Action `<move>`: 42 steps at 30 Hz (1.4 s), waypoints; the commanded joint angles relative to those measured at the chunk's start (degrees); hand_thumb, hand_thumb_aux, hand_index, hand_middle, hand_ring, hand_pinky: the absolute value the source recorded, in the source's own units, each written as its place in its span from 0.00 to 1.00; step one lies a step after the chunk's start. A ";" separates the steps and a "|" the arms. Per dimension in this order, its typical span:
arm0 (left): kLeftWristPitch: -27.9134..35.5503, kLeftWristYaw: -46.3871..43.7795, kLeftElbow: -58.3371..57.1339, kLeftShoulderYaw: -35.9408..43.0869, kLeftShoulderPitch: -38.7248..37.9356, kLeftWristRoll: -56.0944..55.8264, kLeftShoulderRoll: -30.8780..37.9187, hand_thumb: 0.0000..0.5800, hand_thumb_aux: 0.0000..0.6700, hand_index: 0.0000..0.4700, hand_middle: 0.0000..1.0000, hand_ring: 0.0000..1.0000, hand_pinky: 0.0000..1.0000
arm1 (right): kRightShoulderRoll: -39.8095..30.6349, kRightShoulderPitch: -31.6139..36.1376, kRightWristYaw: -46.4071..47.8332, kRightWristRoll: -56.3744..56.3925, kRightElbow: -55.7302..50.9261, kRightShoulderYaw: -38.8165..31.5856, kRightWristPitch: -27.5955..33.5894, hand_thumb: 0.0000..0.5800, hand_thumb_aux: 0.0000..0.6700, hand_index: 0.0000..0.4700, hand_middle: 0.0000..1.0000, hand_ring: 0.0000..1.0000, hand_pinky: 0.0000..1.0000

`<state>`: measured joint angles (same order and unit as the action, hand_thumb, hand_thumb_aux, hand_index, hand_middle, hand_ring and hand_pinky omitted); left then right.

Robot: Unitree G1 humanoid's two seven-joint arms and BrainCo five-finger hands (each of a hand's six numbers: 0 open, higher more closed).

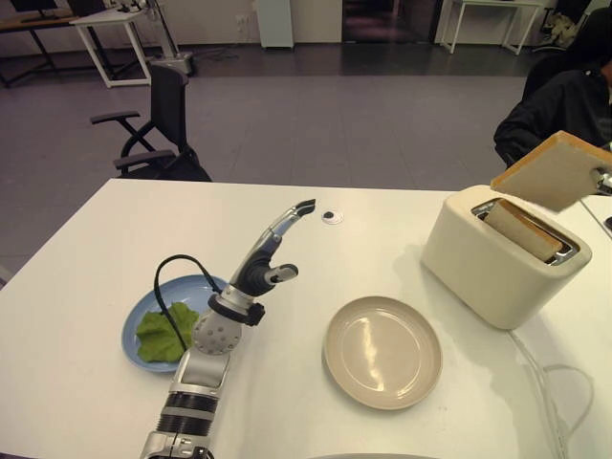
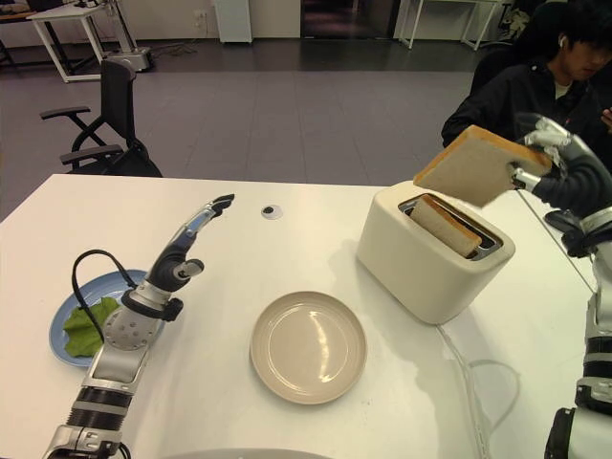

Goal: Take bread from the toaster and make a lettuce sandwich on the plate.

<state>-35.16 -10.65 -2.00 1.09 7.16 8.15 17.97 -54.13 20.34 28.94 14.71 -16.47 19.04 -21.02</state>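
**Inspector:** Position of the task items, taking the plate [image 2: 308,346] as the dial centre?

**Assistant:** The plate sits at mid-bench. The toaster [image 2: 430,258] stands at 2 o'clock, apart from it, with a second slice [image 2: 445,225] upright in the slot and its top edge protruding. One slice of bread [image 2: 473,164] is above the toaster, tilted and not touching it.

**Inspector:** Held by what?

**Assistant:** The right hand [image 2: 555,158], clamped on the slice's 3 o'clock edge.

**Inspector:** And the lettuce?

**Assistant:** The lettuce [image 2: 88,325] lies in a blue dish [image 2: 110,283] at 9 o'clock, well apart from the plate.

**Inspector:** Left hand?

**Assistant:** The left hand [image 2: 191,239] is raised above the bench [image 2: 287,249] at 10 o'clock. Its fingers are stretched out and apart, pointing towards 1 o'clock, and it holds nothing. Its forearm rises just beside the dish's 3 o'clock rim, between dish and plate.

**Inspector:** Other items noted?

**Assistant:** A small round disc [image 2: 273,211] lies on the bench at 12 o'clock, near the far edge. The toaster's white cord [image 2: 453,346] trails along the bench at 3 to 4 o'clock, close to the plate but not touching it. An office chair [image 2: 110,124] stands on the floor beyond the bench at 10 o'clock.
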 commanded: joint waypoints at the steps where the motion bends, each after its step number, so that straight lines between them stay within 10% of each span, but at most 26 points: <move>1: 1.36 0.17 1.63 -4.70 -0.93 -0.25 3.98 0.00 0.00 0.00 0.00 0.00 0.00 | 1.02 -3.99 7.65 11.69 14.89 1.63 5.99 1.00 1.00 1.00 0.00 0.00 0.00; 8: 1.67 7.20 -3.58 -17.23 -10.22 13.78 16.75 0.00 0.00 0.00 0.00 0.00 0.00 | 2.82 -7.00 22.78 19.54 34.12 -14.59 19.69 1.00 1.00 1.00 0.00 0.00 0.00; 24: 6.33 18.76 -10.98 -15.72 -23.61 37.72 32.90 0.00 0.00 0.00 0.00 0.00 0.00 | 15.68 7.26 31.83 -14.65 15.65 -42.00 19.16 1.00 1.00 1.00 0.00 0.00 0.00; 26: 6.74 18.30 -11.46 -14.19 -23.90 38.25 33.64 0.02 0.01 0.01 0.00 0.00 0.00 | 17.77 8.17 28.84 -17.17 14.20 -41.72 18.47 0.90 0.69 0.69 0.00 0.00 0.00; 27: 6.90 18.09 -11.86 -13.41 -24.03 38.36 34.00 0.24 0.13 0.13 0.00 0.00 0.00 | 18.43 8.39 27.31 -18.55 13.66 -41.53 17.55 0.57 0.34 0.34 0.00 0.00 0.00; 28: 7.06 17.91 -12.26 -12.59 -24.11 38.45 34.30 0.41 0.23 0.23 0.00 0.00 0.00 | 18.93 8.52 26.42 -19.31 13.37 -41.35 17.00 0.00 0.00 0.00 0.00 0.00 0.00; 30: 7.47 17.85 -13.27 -10.95 -23.93 38.95 34.61 0.62 0.38 0.38 0.00 0.00 0.00 | 19.61 8.66 25.17 -20.18 13.21 -40.89 16.11 0.00 0.00 0.00 0.00 0.00 0.00; 34: 9.17 18.75 -16.34 -6.46 -21.24 40.85 34.68 0.65 0.41 0.41 0.00 0.00 0.00 | 20.14 8.37 23.68 -20.79 13.69 -39.71 14.76 0.00 0.00 0.00 0.00 0.00 0.00; 38: 8.89 19.99 -17.25 -3.97 -19.99 40.34 35.11 1.00 1.00 1.00 0.00 0.00 0.00 | 19.97 7.34 23.27 -20.78 14.59 -38.98 13.97 0.00 0.00 0.00 0.00 0.00 0.00; 42: 8.15 21.59 -16.87 -3.95 -19.68 38.94 35.72 1.00 1.00 1.00 0.00 0.00 0.00 | 19.97 7.08 22.48 -20.62 14.30 -37.93 13.62 0.00 0.00 0.00 0.00 0.00 0.00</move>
<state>-26.53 10.72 -18.55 -3.85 -12.32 47.58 52.72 -33.94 27.90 51.67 -5.61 -2.34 -19.80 -7.21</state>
